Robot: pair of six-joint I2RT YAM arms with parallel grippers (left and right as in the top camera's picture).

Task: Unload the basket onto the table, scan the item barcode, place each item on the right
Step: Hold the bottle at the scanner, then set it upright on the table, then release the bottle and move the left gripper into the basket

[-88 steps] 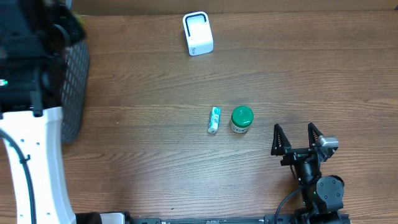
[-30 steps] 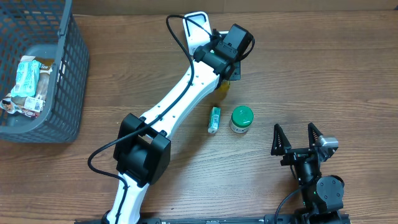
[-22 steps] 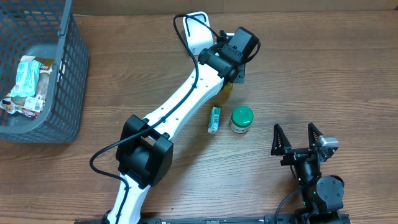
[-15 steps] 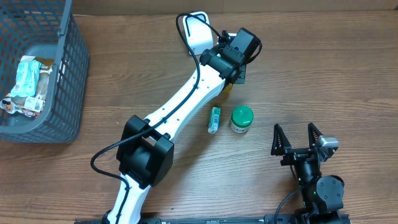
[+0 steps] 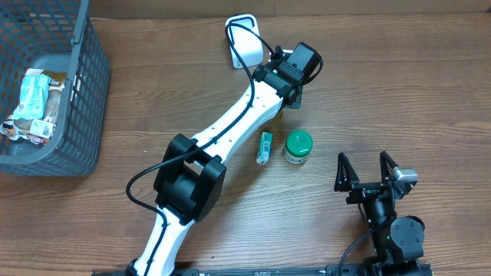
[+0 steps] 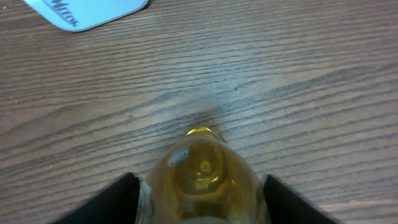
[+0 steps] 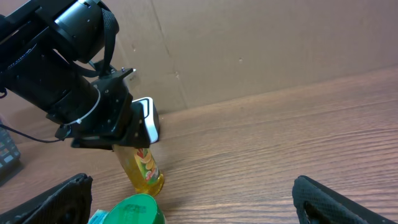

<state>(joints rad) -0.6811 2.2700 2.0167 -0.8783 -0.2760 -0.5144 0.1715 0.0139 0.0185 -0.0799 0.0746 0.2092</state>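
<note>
A yellow bottle [image 7: 142, 163] with a fruit label stands a little tilted, its base on the table, just right of the white scanner [image 5: 244, 41]. My left gripper [image 5: 290, 96] is over it from above. In the left wrist view the bottle [image 6: 202, 180] fills the space between the black fingers [image 6: 118, 202], with thin gaps at both sides, so the jaws are open around it. From overhead only a yellow sliver [image 5: 282, 110] shows under the gripper. My right gripper [image 5: 364, 165] rests wide open at the front right, holding nothing.
A green-lidded jar [image 5: 298, 146] and a small teal tube [image 5: 264, 147] lie mid-table, close below the bottle. A dark wire basket [image 5: 84, 100] at the far left holds packets [image 5: 32, 103]. A cardboard wall [image 7: 249, 43] stands behind the table.
The left arm came over from the basket earlier. In the last second it drifted slightly right, off the scanner, and its fingers spread wider around the bottle. The right arm stayed still.
</note>
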